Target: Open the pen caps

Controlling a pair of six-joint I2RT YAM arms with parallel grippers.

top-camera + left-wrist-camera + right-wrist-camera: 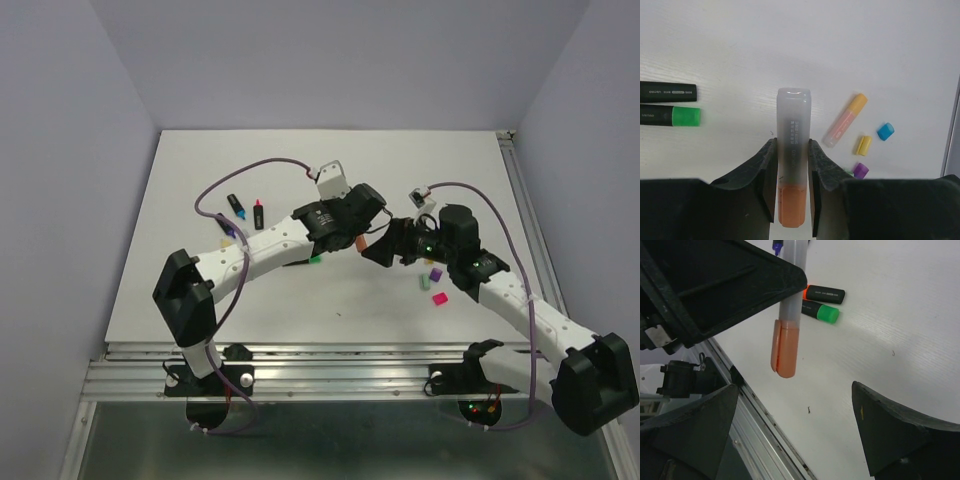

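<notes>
The orange cap is on its pen, a stubby one with a frosted grey body. The pair is held up off the table about midway across, between the two arms. The left gripper has it. Both fingers press on the grey body just above the seam, jaws nearly closed on it, and the cap pokes out free on the side facing the other arm.

The right gripper is spread wide with nothing in it. From its own camera the cap hangs dead ahead of the gap, centred between the two fingers but short of them, touching neither. The pen's long axis runs roughly along that gripper's line of approach, cap end first. To my eye the jaws would close across the cap's width and the pull would go straight along the pen. The right arm is plainly the one nearer the cap, since the left is taken up holding the body. How steeply the pen tilts I can't tell.

Down on the table to the right lie a cyan cap, a yellow cap and a purple cap, off their pens. They sit just beside a pale pen with its cap on. To the left, two black pens lie side by side, one wearing a green cap.
</notes>
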